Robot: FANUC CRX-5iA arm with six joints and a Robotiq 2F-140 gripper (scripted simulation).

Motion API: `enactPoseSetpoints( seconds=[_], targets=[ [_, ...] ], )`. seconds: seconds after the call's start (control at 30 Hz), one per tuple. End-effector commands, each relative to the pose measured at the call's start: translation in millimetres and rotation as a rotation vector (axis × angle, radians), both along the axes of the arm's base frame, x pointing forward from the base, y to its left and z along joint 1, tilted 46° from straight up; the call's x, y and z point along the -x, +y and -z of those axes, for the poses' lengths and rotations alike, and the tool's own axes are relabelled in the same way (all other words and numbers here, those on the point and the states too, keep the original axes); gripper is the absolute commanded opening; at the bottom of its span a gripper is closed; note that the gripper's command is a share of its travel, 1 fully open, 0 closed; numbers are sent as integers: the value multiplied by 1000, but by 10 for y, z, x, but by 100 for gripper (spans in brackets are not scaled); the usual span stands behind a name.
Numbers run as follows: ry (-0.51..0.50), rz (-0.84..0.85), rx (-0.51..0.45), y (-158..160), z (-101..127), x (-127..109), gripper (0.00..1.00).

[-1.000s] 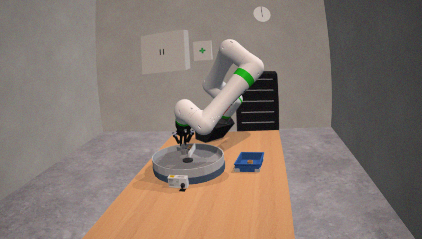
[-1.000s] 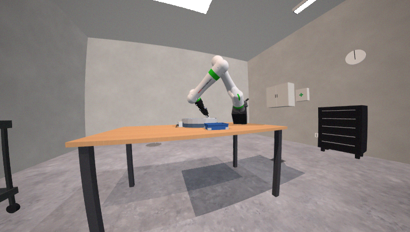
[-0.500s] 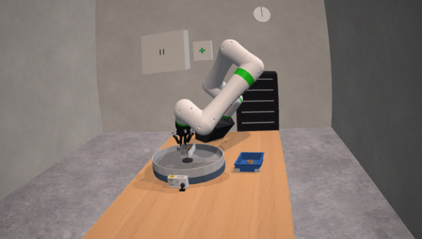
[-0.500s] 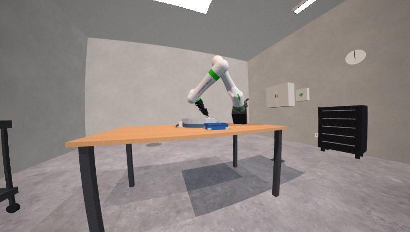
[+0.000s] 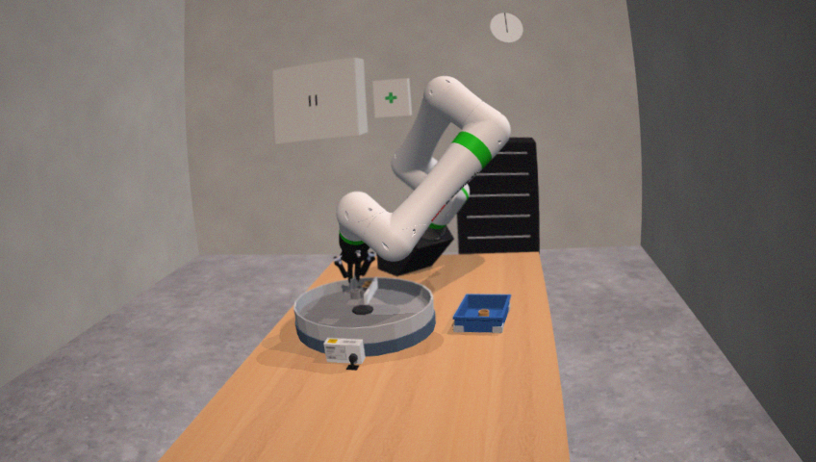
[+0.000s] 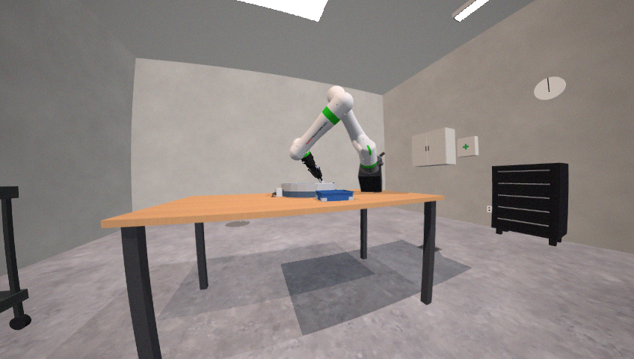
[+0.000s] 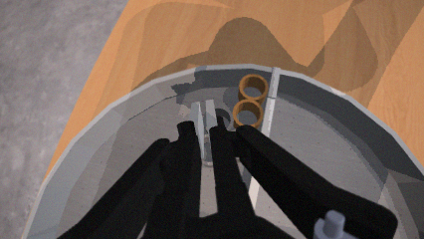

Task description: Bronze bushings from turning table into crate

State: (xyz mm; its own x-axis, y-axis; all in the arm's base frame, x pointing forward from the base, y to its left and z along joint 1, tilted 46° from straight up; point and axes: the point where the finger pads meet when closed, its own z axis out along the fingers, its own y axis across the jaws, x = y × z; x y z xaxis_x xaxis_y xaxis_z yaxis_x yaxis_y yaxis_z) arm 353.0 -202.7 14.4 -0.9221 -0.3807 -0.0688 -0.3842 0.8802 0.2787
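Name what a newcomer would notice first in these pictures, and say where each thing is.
The white arm with green bands bends over the round grey turning table, its black gripper shut just inside the rim. Past the fingertips, two bronze bushings stand beside a divider. A blue crate beside the turning table holds one bronze bushing.

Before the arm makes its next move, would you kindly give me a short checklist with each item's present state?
1. Gripper open for a pick: not ok, shut.
2. Turning table cleared of bronze: not ok, two bronze bushings remain.
3. Fingers centred over a bronze bushing: not ok, both lie to one side.
4. Steel bushing untouched: cannot tell.
5. Crate reachable, one bushing inside: ok.
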Motion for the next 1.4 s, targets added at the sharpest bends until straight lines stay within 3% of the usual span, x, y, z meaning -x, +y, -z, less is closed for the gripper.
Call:
enactPoseSetpoints(
  seconds=[0.0, 1.37],
  targets=[
    [0, 0, 0, -2, -1, 0, 0],
    [0, 0, 0, -2, -1, 0, 0]
  ],
)
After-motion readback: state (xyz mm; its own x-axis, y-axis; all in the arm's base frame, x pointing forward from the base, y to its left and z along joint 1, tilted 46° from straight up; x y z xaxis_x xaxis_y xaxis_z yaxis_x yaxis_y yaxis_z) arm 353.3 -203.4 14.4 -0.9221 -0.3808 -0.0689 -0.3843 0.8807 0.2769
